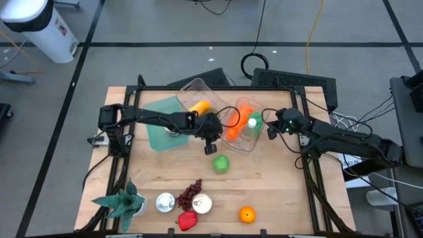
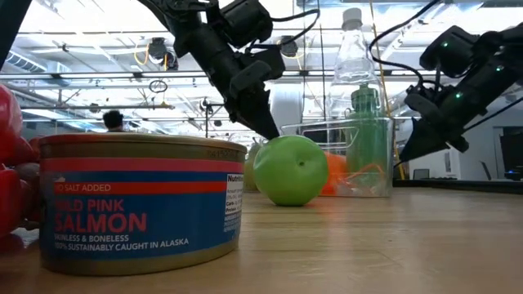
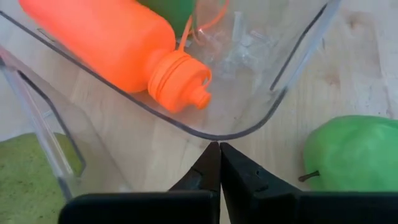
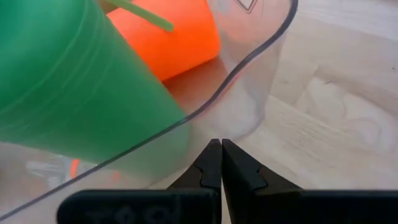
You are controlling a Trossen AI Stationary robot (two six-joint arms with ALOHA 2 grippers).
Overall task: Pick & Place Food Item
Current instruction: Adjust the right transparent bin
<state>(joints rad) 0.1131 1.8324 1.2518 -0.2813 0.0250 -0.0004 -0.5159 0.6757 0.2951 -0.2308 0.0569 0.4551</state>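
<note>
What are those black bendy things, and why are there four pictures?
They are two robot arms with pincers. One picture looks down from above, one looks along the table, and two come from small cameras on the wrists. The left gripper is shut and empty, next to a green apple. The right gripper is shut too, beside a clear bin holding an orange bottle and a green bottle. Near the front lie a salmon can, grapes, an orange and a toy plant.

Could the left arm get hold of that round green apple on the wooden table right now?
Probably yes: the round green apple lies in the open just beside the left end effector, nothing between them, though its fingers are shut and must open first.
</note>
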